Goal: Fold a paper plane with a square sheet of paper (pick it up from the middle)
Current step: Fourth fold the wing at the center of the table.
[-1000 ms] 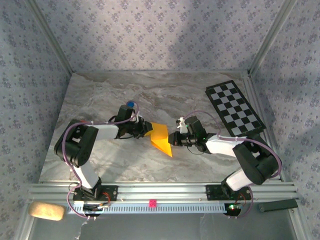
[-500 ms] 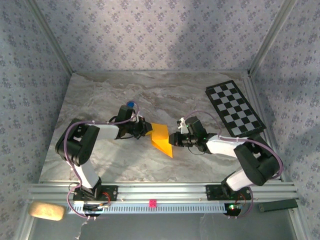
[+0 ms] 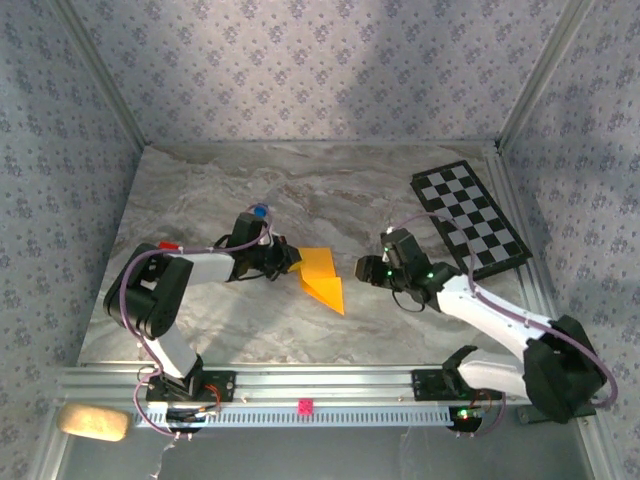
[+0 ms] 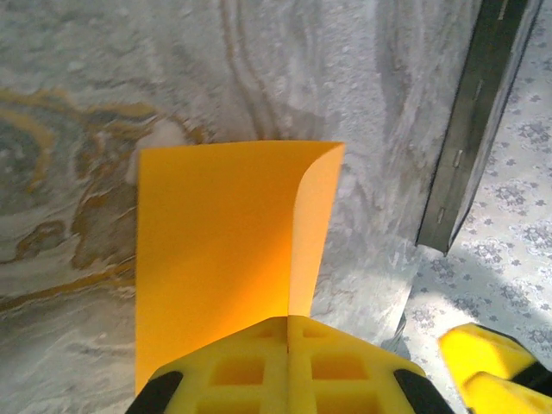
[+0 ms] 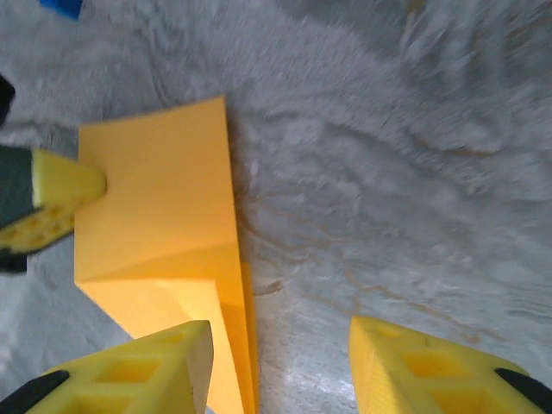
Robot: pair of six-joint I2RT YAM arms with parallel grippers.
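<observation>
While the left gripper (image 3: 293, 258) clamps the paper (image 3: 322, 278), its point aims near-right; right gripper (image 3: 362, 268) jaws apart

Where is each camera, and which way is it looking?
Top camera: high behind the arms, looking down at the table; both arms show, the left gripper and right gripper either side of the orange paper.
Left wrist camera: on the left arm, looking along its shut fingers at the paper they pinch.
Right wrist camera: on the right arm, looking past its open fingers at the paper and the left gripper.
Shared: all three see the paper; top and right wrist also see the blue cube.
</observation>
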